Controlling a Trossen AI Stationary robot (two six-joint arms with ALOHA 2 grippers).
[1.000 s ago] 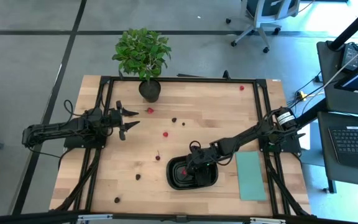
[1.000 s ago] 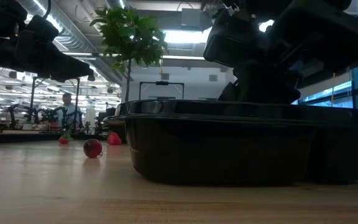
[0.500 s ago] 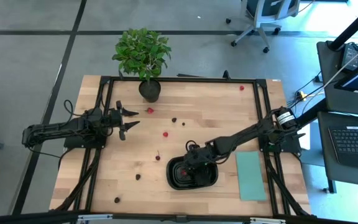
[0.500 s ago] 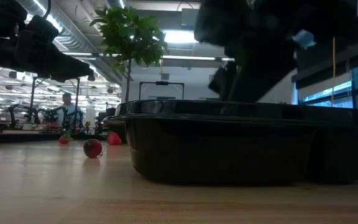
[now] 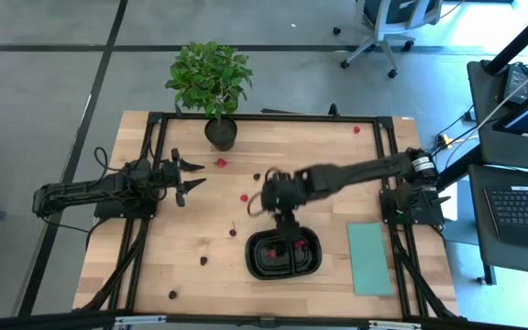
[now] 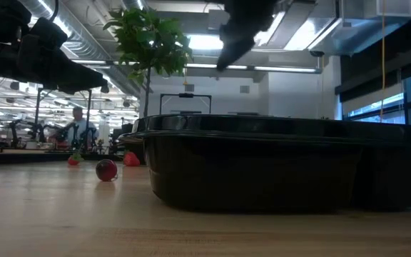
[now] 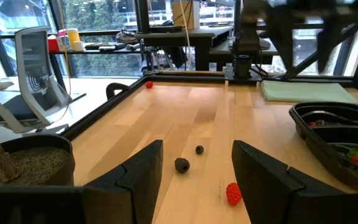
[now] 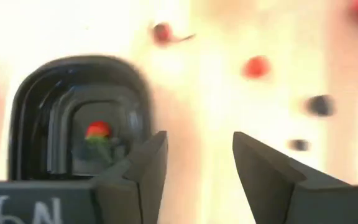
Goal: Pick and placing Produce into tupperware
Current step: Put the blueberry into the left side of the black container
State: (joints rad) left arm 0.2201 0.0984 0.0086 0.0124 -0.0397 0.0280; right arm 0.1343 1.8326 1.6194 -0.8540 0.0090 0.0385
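The tupperware, a black two-compartment container, sits near the table's front edge with a red piece of produce inside. In the right wrist view that piece lies in the tupperware. My right gripper hangs open above the tupperware's far rim, slanting down, with nothing between its fingers. Loose produce lies on the wood: red pieces and dark ones. My left gripper waits open and level at the table's left.
A potted plant stands at the far edge. A pale teal rectangle lies right of the tupperware. More dark produce rests near the front left, and a red piece at the far right.
My right gripper has risen out of the tupperware and swung toward the table's far and left side, tipping to a shallower slant. The tupperware has stayed in place, and its inside now shows uncovered with red produce lying in it.
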